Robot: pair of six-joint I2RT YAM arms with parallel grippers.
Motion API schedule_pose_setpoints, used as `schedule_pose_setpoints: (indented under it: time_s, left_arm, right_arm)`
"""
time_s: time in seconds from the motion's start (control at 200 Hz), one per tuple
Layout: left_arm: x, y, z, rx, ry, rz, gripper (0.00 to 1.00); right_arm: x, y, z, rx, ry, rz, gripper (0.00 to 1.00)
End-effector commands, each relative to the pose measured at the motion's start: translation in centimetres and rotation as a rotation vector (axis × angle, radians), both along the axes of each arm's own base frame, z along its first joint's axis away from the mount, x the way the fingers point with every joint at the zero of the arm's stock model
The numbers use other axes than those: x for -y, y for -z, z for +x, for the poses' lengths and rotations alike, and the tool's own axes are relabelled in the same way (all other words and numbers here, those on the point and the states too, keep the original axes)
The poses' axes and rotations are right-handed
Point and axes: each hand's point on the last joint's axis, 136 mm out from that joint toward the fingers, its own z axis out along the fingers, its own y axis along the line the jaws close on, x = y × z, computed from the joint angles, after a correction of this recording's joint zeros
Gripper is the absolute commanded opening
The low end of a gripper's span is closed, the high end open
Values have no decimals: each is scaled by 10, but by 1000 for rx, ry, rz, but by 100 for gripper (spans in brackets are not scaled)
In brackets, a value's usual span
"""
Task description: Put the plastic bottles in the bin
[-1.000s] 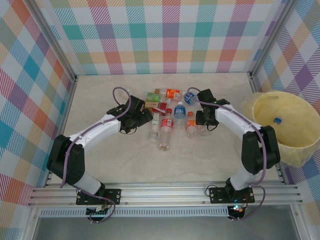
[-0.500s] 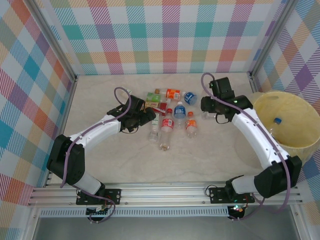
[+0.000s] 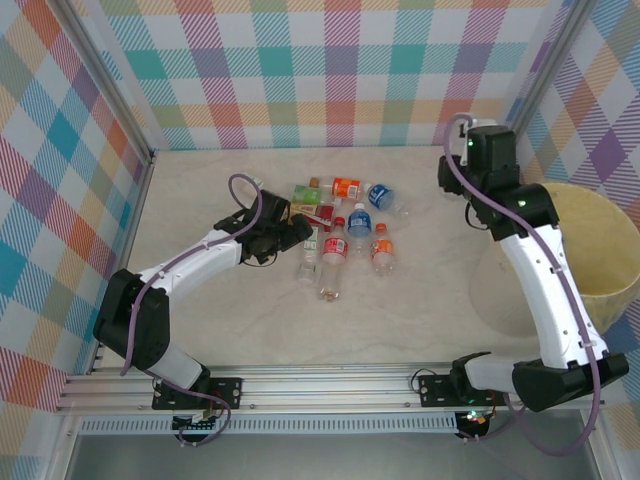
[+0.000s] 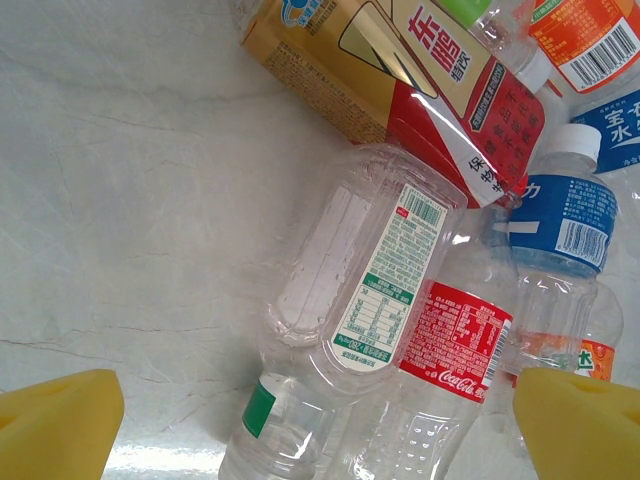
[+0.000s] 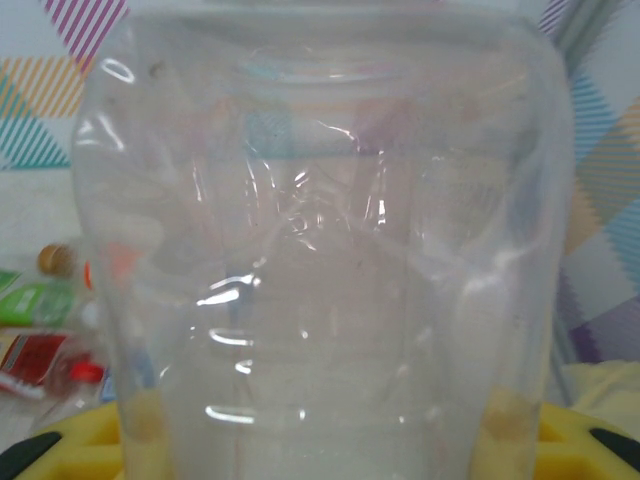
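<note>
While clamped on a clear bottle (image 5: 320,250), right end effector (image 5: 320,450) shows only its yellow pads (image 5: 60,445) at the lower corners of the wrist view. The bottle body spans nearly the whole frame, no label visible. Top view: right arm (image 3: 545,280) reaches up to the back-right corner, wrist just beside the bin (image 3: 610,295) on its left. Can't tell how high above the rim it is. Bin is a pale yellow tub at the right edge of the surface (image 3: 400,320), partly hidden by the arm.

Left end effector (image 4: 320,430) is spread wide, holding nothing, one pad in each lower corner of its view. Between them lies a white-label bottle (image 4: 370,280), flat on the surface. Touching it on the right is a Coke bottle (image 4: 455,340), then a blue-label bottle (image 4: 560,215) with a white cap. A gold-and-red carton (image 4: 400,70) lies tilted across the top, overlapping the white-label bottle's end. An orange-label bottle (image 4: 590,40) sits at the top right corner.

Top view: left arm (image 3: 190,262) stretches to the left side of the pile (image 3: 345,225), mid-surface, well apart from the bin.
</note>
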Motion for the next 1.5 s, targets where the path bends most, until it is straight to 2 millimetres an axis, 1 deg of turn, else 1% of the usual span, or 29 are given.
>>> schedule_pose_setpoints:
  time_s: [0.0,0.155,0.255,0.335,0.415,0.54,0.62,0.72,0.835,1.045,1.285,1.39,1.445,1.495]
  left_arm:
    - [-5,-7,2,17,-8,-3,100]
    - [-5,-8,2,17,-10,-5,100]
    - [-5,-8,2,17,-11,-5,100]
    - [-5,-7,2,14,-10,-8,100]
    - [-4,-7,2,12,-8,-11,100]
    - [-3,-6,2,10,-2,-13,100]
    - [-2,-5,1,8,1,-13,100]
    - [-1,0,0,-8,9,-16,100]
    - [2,6,-2,-24,24,-23,100]
    - [5,10,-4,-30,49,-25,100]
    - [10,11,-4,-16,74,-48,100]
    - [11,12,-4,-19,77,-47,100]
    - [10,12,-4,-22,76,-47,100]
    - [11,13,-4,-23,78,-46,100]
  right_arm:
    - [33,-33,-7,76,69,-74,41]
    - [77,-44,-18,86,158,-14,40]
    - [93,-48,-28,91,184,19,40]
    - [105,-45,-36,73,212,40,40]
    - [125,-39,-47,33,286,61,41]
    - [155,-22,-66,-37,368,171,42]
    - [168,-6,-75,-84,405,229,41]
    - [178,12,-84,-146,448,266,42]
    - [181,31,-92,-216,481,273,43]
    - [177,55,-97,-262,484,301,43]
    - [160,74,-86,-256,406,394,45]
    - [157,81,-82,-260,394,422,45]
    - [155,84,-80,-261,384,435,48]
    - [154,87,-78,-258,379,446,52]
